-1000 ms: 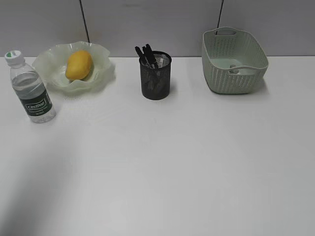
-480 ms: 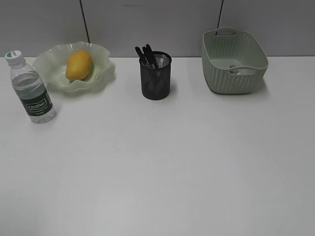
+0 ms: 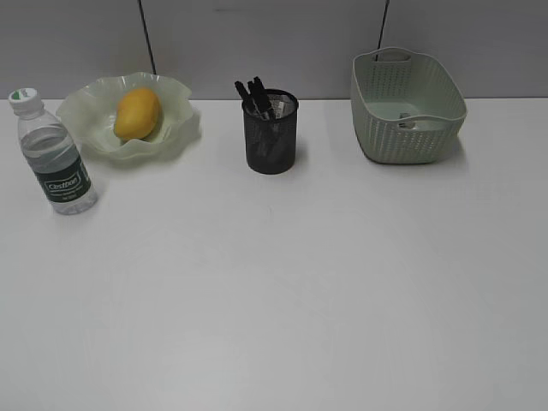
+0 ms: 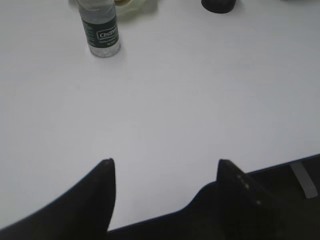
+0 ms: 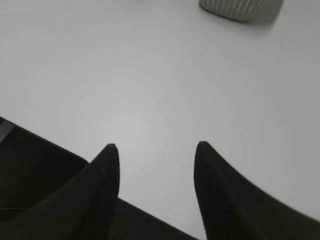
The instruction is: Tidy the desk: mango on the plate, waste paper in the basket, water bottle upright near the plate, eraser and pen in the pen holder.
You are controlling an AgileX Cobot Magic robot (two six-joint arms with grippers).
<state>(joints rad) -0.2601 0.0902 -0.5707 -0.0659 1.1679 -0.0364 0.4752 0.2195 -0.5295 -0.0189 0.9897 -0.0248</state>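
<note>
The left gripper (image 4: 164, 162) has its jaws wide with nothing between them; the water bottle (image 4: 101, 31) stands far ahead on the table (image 4: 200, 90). The right gripper (image 5: 156, 148) is wide too, the basket (image 5: 235, 9) far ahead.

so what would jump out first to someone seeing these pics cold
The yellow mango draws the eye first, lying in the ruffled pale green plate at the back left of the white desk. Just in front of the plate stands the water bottle, upright. Further right along the back sit the black pen holder with dark pens poking out and the green basket.
</note>
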